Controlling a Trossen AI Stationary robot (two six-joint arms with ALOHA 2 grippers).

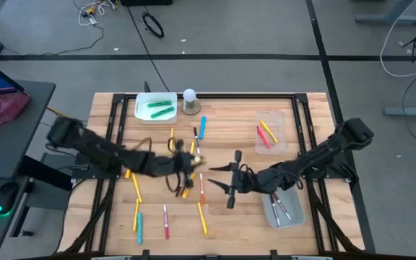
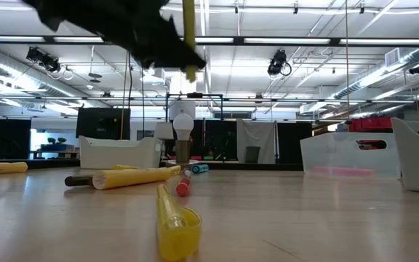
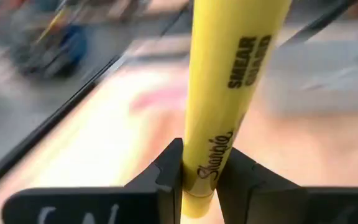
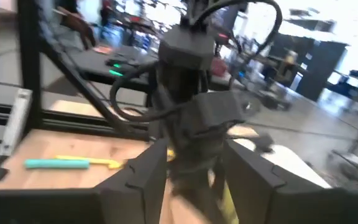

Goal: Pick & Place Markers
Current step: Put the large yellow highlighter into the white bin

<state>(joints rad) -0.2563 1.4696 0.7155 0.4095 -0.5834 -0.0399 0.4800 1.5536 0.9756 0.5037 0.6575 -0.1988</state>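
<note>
My left gripper (image 1: 188, 163) is over the middle of the table, shut on a yellow marker (image 3: 222, 81) that stands upright in the low view (image 2: 188, 36). My right gripper (image 1: 217, 179) is just to its right, open, its fingers (image 4: 143, 177) standing apart and facing the left gripper with nothing between them. Several more markers lie flat on the wood: a blue one (image 1: 202, 127) farther back, and yellow, pink and teal ones (image 1: 137, 217) toward the near edge. Yellow markers (image 2: 133, 177) and a red marker (image 2: 183, 187) show lying flat in the low view. My left gripper pinches the yellow marker between its two fingers close to the marker's lower end (image 3: 199, 177). The fingers come roughly level from the table's left and lie across the marker. The marker stands upright, most of its length above the fingers, lifted clear of the table.
A white bin (image 1: 143, 114) with green markers sits at the far left, next to a white ball-topped object (image 1: 190, 100). A clear bin (image 1: 284, 126) with red and yellow markers is at the far right. A grey tray (image 1: 295, 215) with markers lies at the near right.
</note>
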